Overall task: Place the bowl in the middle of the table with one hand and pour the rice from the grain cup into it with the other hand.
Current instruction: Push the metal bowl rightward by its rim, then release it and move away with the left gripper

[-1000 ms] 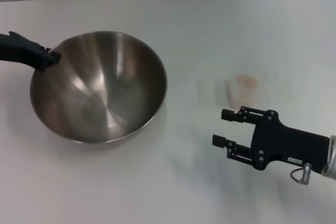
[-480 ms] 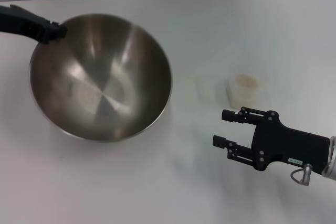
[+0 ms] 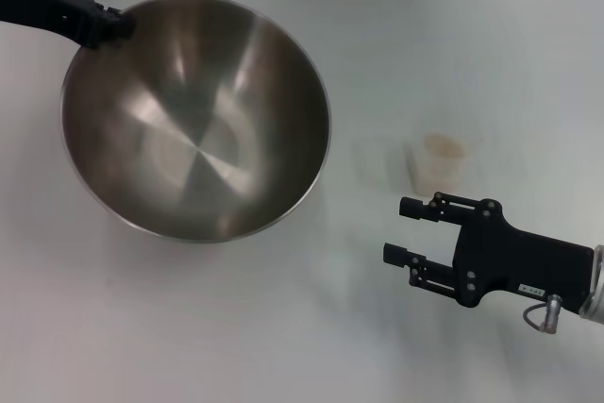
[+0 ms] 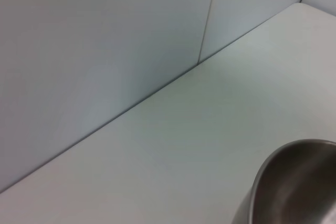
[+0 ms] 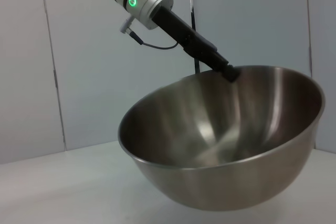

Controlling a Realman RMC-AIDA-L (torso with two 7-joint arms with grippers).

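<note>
The stainless-steel bowl is held clear of the white table, tilted so that its shiny interior faces the head camera; in that view it is seen at about ten o'clock from the table's middle. The left gripper is clamped on the bowl's rim at roughly eleven o'clock of the bowl, its black fingers closed over the edge. In the right wrist view the bowl is seen from the side, lifted and tipped, with the left gripper pinching its far rim and a green light glowing on the silver wrist behind it. In the left wrist view only a curved part of the bowl's rim is shown against the table and the pale wall panels.

The grain cup stands upright on the table at about three o'clock from the bowl, well apart from it, with a beige mass of rice visible at its top. The right gripper is held low at about six o'clock from the cup, near it but not touching, its two fingers spread apart and pointed toward nine o'clock, with nothing between them.
</note>
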